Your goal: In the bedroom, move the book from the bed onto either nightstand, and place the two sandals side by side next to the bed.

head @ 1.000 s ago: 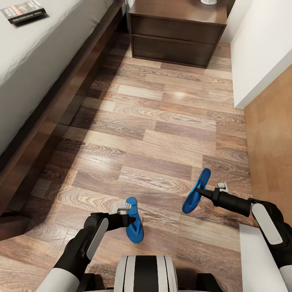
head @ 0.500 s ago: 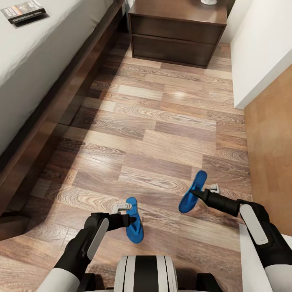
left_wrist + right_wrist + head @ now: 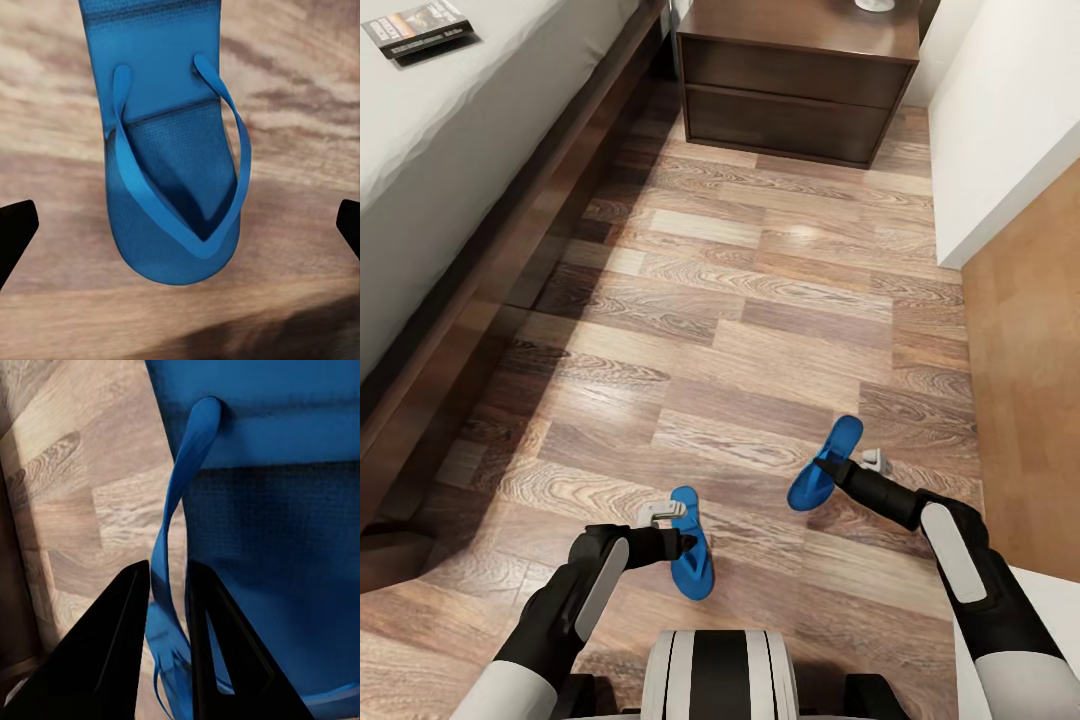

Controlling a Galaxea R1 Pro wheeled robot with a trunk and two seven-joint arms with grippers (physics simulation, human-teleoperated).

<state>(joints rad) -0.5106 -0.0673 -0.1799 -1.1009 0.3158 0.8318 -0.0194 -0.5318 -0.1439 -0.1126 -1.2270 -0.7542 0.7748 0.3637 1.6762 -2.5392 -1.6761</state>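
Observation:
Two bright blue sandals show in the head view. One sandal [image 3: 692, 560] lies flat on the plank floor, and my left gripper [image 3: 685, 526] stands open over it; the left wrist view has this sandal [image 3: 176, 187] between widely spread fingertips [image 3: 16, 229]. My right gripper [image 3: 830, 468] is shut on the strap of the other sandal [image 3: 841, 437], which hangs tilted above the floor. In the right wrist view the fingers [image 3: 124, 637] pinch that strap [image 3: 180, 495]. The book [image 3: 420, 28] lies on the bed [image 3: 440, 140] at far left. A nightstand [image 3: 800, 85] stands ahead.
The bed's dark wooden frame [image 3: 510, 260] runs along the left. A white wall corner [image 3: 1000, 120] and a tan wooden surface [image 3: 1030, 380] close the right side. A small white object [image 3: 875, 5] sits on the nightstand. Open plank floor [image 3: 740, 300] lies between.
My right arm has moved left and slightly forward, carrying its sandal closer to the other one. The left arm and its sandal have stayed put.

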